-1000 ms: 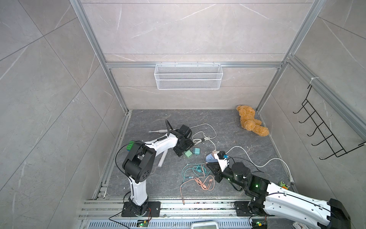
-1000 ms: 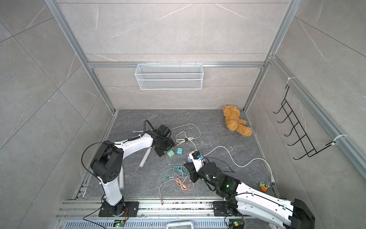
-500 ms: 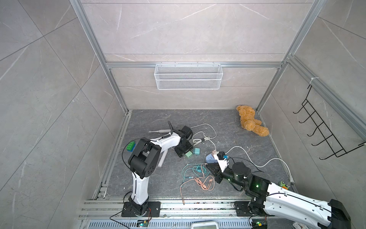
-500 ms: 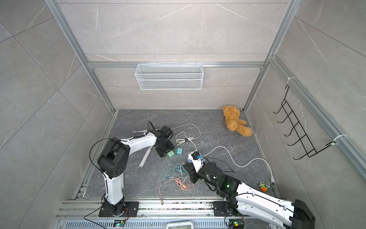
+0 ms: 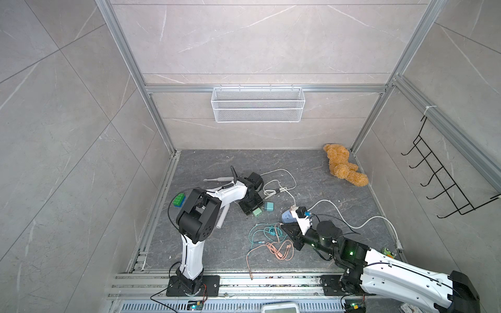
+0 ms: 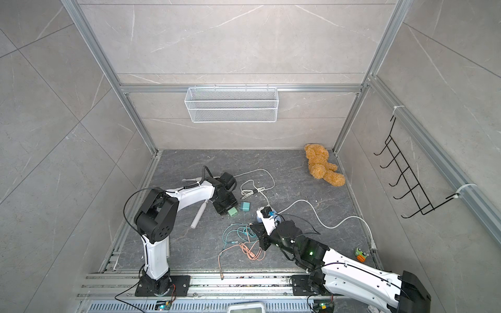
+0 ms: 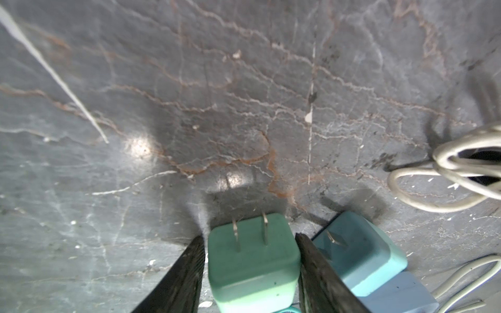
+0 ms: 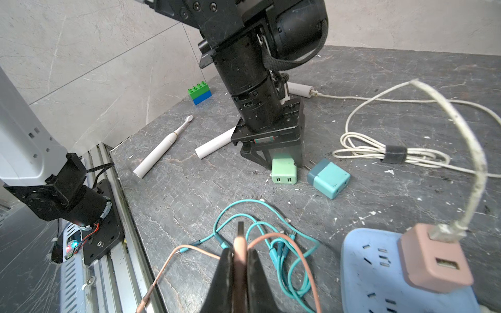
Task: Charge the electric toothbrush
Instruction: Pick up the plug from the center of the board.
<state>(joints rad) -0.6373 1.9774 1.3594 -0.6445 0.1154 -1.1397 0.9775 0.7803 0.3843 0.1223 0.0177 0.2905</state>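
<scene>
Barely started: logged left gripper [image 7: 249, 237] part-open astride green adapter [image 7: 252, 264] near power strip [image 8: 374, 271], right gripper [image 8: 240, 254] clamped on salmon cable [image 8: 240, 242], toothbrush [image 8: 159, 149] unconnected farther off.

left arm [image 5: 230, 193]: white shells, black joints, black cable loop | right arm [image 5: 401, 276]: same, green light lit | left gripper [image 7: 249, 236]: black, scuffed
</scene>
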